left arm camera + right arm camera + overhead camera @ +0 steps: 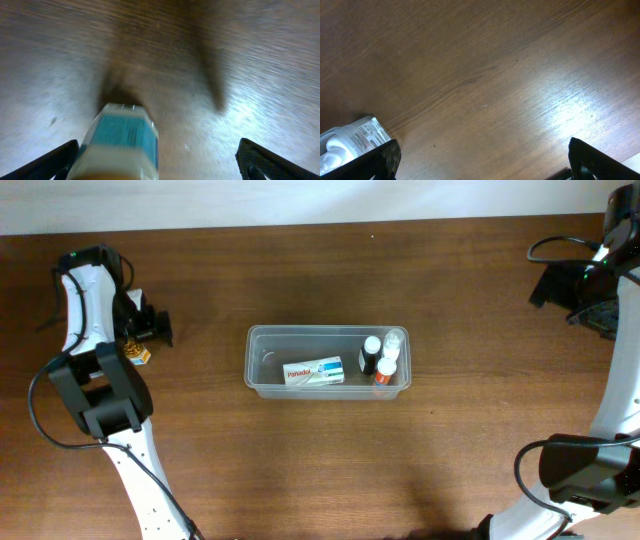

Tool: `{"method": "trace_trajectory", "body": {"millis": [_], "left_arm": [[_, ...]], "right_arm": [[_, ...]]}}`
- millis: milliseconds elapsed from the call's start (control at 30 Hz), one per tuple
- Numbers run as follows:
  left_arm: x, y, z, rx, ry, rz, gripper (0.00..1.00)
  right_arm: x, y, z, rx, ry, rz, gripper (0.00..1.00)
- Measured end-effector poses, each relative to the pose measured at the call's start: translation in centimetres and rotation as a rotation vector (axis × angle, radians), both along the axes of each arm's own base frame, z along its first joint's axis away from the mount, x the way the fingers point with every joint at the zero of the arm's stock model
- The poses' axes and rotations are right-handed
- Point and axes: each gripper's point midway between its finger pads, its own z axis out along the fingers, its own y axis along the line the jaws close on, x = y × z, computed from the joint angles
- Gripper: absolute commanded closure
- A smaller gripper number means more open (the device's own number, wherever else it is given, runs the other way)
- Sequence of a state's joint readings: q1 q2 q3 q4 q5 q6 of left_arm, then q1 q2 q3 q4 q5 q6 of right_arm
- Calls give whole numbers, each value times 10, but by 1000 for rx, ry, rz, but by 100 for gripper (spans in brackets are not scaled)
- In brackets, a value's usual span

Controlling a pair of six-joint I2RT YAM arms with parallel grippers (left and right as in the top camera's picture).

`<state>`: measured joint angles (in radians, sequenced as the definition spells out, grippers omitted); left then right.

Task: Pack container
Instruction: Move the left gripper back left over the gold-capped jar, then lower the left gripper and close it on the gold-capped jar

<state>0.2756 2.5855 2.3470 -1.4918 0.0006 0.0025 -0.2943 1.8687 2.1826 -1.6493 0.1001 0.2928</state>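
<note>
Clear, colourless plastic: the container (265, 365) is a shallow tub with rounded corners. It sits on the dark wood tabletop (450, 470), well to the right of my left end effector (157, 162) and well to the left of my right end effector (485, 162), roughly between the two. I judge it light, thin-walled and a little springy, with slick sides, so a nudge would likely slide it. The rim along a long wall looks the best place to take hold, should it need steadying.

Inside, a white carton (313, 371) lies flat in the middle. Three small bottles (384, 370) crowd the end farthest from my left end effector. The nearer end is bare, which seems the easiest place to drop something in.

My left end effector has its fingers (55, 162) spread wide. A small blue-labelled box (122, 142) sits between them, close by one finger — too blurred to tell whether it touches. It looks light, stiff and flat-sided, likely to slip, so I would close across its body.

My right end effector is spread wide too, with nothing between its fingers. I see nothing on the tabletop between either end effector and the tub.
</note>
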Motion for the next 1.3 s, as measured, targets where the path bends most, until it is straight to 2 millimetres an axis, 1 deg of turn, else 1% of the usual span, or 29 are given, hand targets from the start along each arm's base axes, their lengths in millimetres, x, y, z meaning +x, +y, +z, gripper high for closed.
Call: {"method": "trace_trajectory", "body": {"millis": [67, 300, 367, 400, 467, 567, 633, 733, 1000, 1233, 1300], "left_arm": [[-1, 0, -4, -2, 9, 1, 1], [3, 2, -5, 3, -9, 3, 1], [3, 3, -5, 4, -10, 4, 7], [3, 3, -5, 4, -10, 5, 16], [4, 4, -5, 6, -13, 13, 25], [4, 6, -5, 10, -16, 12, 42], [4, 6, -5, 12, -17, 12, 48], [5, 6, -5, 12, -20, 15, 50], [6, 6, -5, 8, -24, 16, 50], [3, -1, -4, -31, -13, 22, 50], [2, -4, -1, -47, -12, 24, 50]], "right_arm": [[0, 0, 0, 0, 0, 0, 2], [0, 0, 0, 0, 0, 1, 2], [0, 0, 0, 0, 0, 1, 2], [0, 0, 0, 0, 0, 1, 2], [0, 0, 0, 0, 0, 0, 2], [0, 0, 0, 0, 0, 0, 2], [0, 0, 0, 0, 0, 0, 2], [0, 0, 0, 0, 0, 0, 2], [0, 0, 0, 0, -1, 0, 2], [0, 0, 0, 0, -1, 0, 2], [0, 0, 0, 0, -1, 0, 2]]}}
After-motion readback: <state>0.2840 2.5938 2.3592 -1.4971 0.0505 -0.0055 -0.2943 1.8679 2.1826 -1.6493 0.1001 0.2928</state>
